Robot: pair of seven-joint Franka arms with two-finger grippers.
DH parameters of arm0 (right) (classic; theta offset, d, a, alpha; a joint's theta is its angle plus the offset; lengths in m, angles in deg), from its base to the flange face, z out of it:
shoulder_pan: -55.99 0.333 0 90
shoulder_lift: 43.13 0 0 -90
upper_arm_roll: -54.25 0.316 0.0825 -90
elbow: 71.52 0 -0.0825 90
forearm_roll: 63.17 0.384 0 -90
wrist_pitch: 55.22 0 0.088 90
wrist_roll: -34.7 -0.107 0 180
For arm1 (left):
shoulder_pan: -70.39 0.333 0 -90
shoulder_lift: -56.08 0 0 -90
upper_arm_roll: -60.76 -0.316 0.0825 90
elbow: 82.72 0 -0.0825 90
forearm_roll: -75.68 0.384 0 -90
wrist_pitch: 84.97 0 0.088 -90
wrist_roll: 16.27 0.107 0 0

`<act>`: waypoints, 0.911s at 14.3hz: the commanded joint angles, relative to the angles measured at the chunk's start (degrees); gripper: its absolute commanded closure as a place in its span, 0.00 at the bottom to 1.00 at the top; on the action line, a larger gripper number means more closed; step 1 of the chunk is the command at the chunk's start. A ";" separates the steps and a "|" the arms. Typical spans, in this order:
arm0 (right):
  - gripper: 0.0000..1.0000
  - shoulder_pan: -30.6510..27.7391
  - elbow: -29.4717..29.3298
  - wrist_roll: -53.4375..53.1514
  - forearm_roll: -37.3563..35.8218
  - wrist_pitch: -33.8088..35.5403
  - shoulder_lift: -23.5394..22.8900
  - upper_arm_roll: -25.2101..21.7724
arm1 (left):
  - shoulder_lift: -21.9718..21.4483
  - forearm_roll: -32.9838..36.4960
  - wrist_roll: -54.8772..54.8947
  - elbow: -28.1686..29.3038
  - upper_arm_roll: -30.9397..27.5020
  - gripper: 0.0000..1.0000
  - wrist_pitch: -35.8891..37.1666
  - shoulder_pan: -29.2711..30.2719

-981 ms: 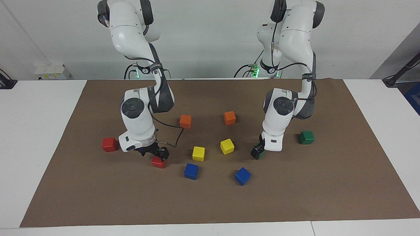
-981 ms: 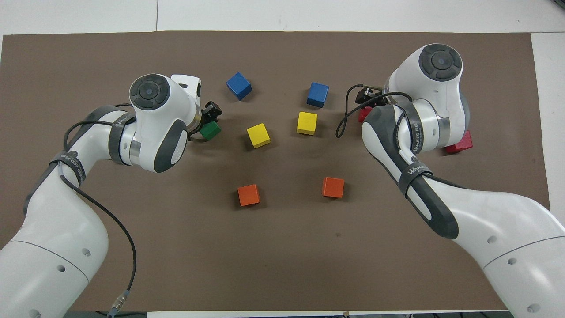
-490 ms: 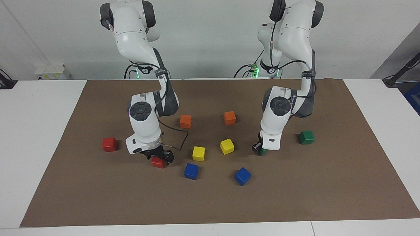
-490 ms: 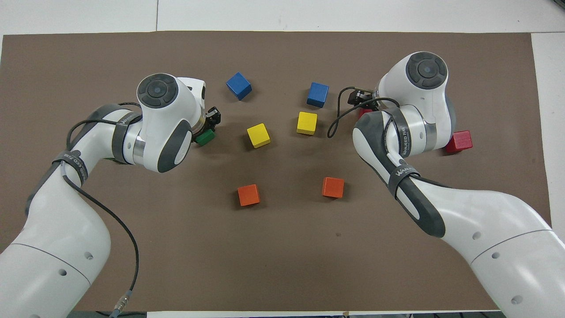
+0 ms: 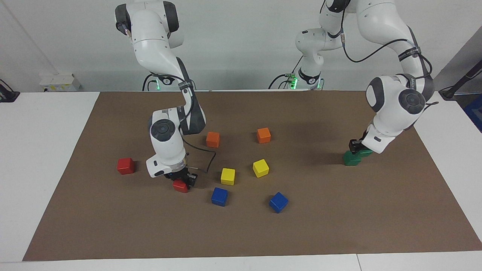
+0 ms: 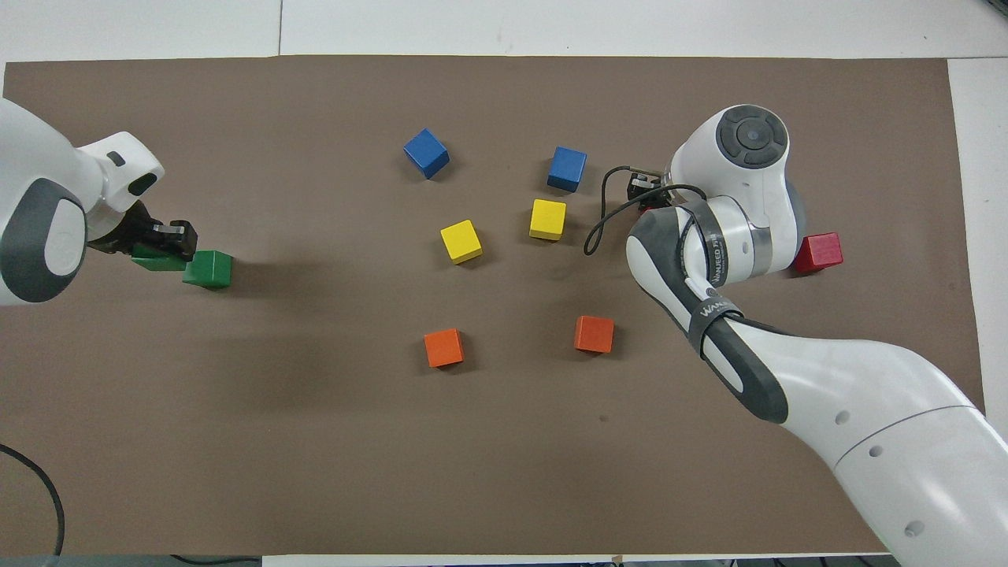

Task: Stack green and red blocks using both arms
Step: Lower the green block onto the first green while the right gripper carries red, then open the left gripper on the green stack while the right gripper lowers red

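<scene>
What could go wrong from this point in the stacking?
1. The left gripper holds a green block that looks offset over the resting green block; released like this, it may tip off.
2. The right gripper grips a red block low at the mat; its cable dangles near the yellow block and might snag.
</scene>
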 commanded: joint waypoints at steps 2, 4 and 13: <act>1.00 -3.92 2.94 13.07 0.10 8.81 9.77 -0.07 | -2.06 -0.80 3.29 6.24 0.83 1.00 -7.07 0.63; 1.00 -8.40 9.42 25.37 0.01 8.49 16.10 -0.07 | -1.97 -4.93 3.38 6.33 0.74 1.00 -8.57 0.63; 1.00 -20.12 22.73 48.54 0.10 -3.91 21.32 0.02 | -1.54 -5.03 8.55 8.00 0.65 1.00 -9.45 -0.07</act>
